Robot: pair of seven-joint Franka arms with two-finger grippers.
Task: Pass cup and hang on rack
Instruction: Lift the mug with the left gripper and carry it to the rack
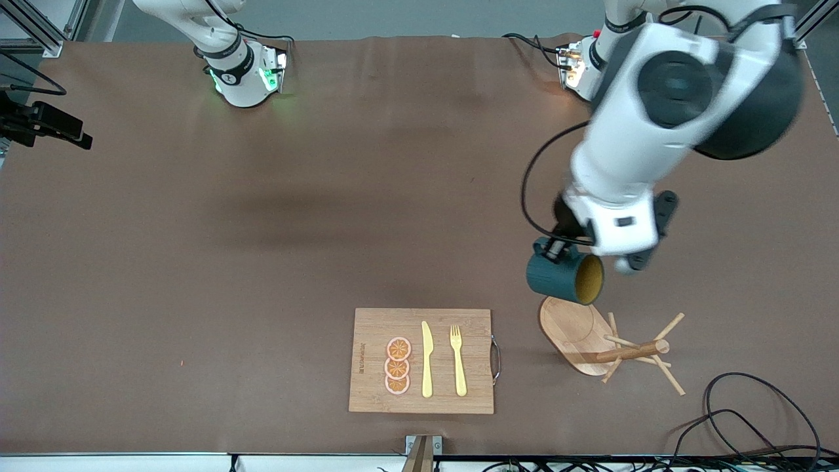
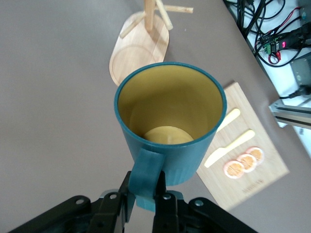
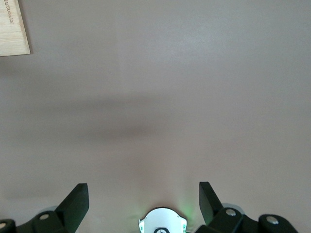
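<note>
The cup (image 1: 564, 277), a small dark teal cylindrical mug with a mustard-yellow inside, is up in the air upright, mouth facing up, right over the edge of the rack's oval base. The left claw (image 2: 146, 194) is clamped tight on the cup's little side handle.

The rack is a light wooden mug tree, flat base, round post, thin angled pegs, standing near the left arm's end of the brown bench (image 1: 262, 229).

Judging by the setup, the hang is the step in hand. To do it well I'd say line the handle loop up with one upward-slanted peg, come in slow along the peg's angle, and only let go once the handle sits past the tip. The pegs look thin, so a sideways bump could tip the whole tree.

The left wrist view shows the grip on the handle close up, which the front view mostly hides under the arm. The front view gives what the wrist misses: the full peg layout, and the rectangular bamboo cutting board (image 1: 421, 360) beside the rack.

The right claw (image 3: 144, 196) waits with fingers spread wide over bare bench, holding nothing.
</note>
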